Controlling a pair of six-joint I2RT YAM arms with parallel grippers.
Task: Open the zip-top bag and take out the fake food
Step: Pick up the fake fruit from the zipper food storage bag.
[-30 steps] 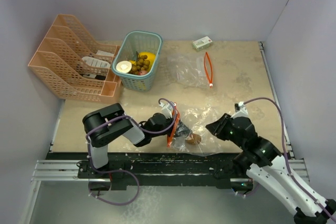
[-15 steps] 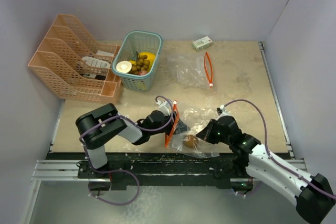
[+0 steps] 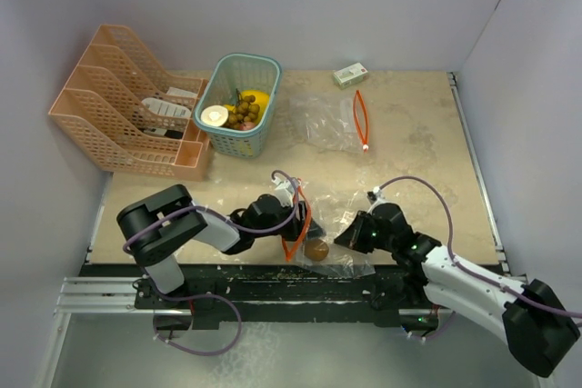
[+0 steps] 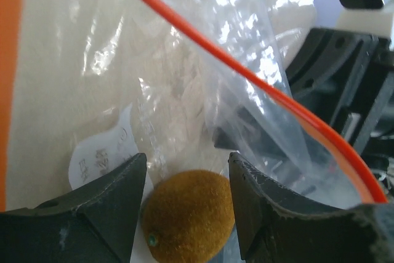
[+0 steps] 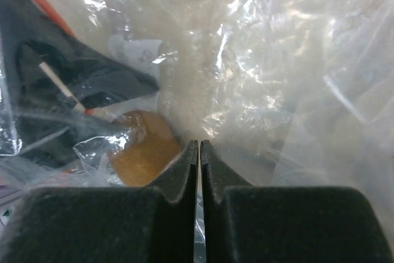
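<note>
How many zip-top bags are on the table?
2. The near bag lies at the front edge between the arms, a brown fake fruit inside; the far bag lies flat farther back, right of the green basket. None seems hidden.

The fake food piece (image 4: 188,217) lies in the zip-top bag (image 3: 338,211), between the fingers of the left gripper (image 4: 188,167) and just left of the right gripper (image 5: 198,146). Well beyond both claws, the basket (image 3: 221,65) holds more fake food (image 3: 245,108); the rack (image 3: 109,111) stands left of it.
</note>
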